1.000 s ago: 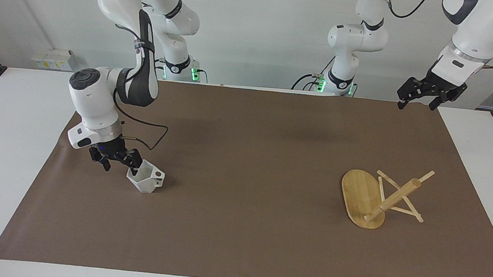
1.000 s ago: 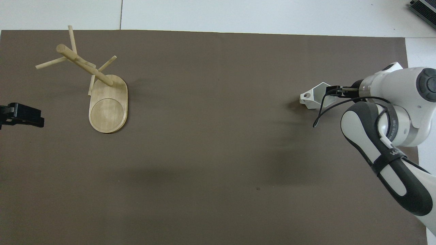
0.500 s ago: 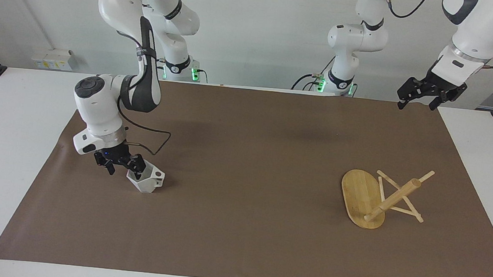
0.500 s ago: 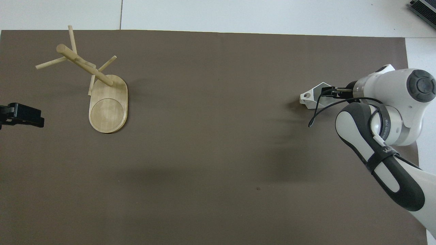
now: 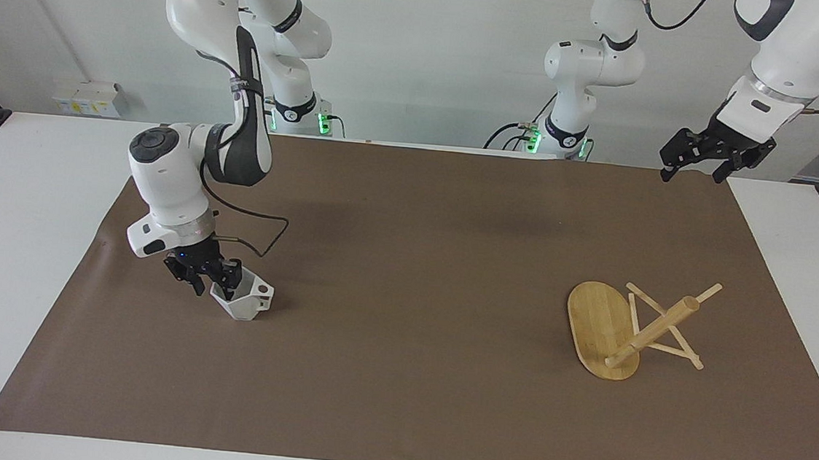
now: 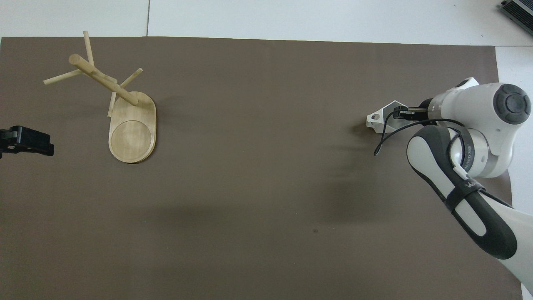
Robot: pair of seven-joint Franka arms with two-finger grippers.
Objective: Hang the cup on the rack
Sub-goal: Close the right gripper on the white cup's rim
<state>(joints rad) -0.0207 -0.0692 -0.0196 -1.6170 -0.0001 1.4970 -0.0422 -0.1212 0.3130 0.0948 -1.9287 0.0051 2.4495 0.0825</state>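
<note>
The white faceted cup (image 5: 249, 301) (image 6: 379, 121) sits on the brown mat at the right arm's end of the table, with its pierced handle pointing toward the left arm's end. My right gripper (image 5: 211, 287) (image 6: 400, 113) is down at the cup's rim, on the side away from the handle. The bamboo rack (image 5: 602, 333) (image 6: 132, 133) stands on its oval base at the left arm's end, its pegs bare. My left gripper (image 5: 692, 173) (image 6: 26, 142) hangs open and waits above the mat at the left arm's end, holding nothing.
A brown mat (image 5: 413, 274) covers most of the white table. A black cable (image 5: 255, 236) loops from the right wrist just above the mat beside the cup. A dark device (image 6: 518, 11) lies at the table's corner farthest from the robots.
The right arm's wrist has shifted a little toward the cup and its gripper has settled closer onto the rim. Cup, rack and left arm have not moved.
</note>
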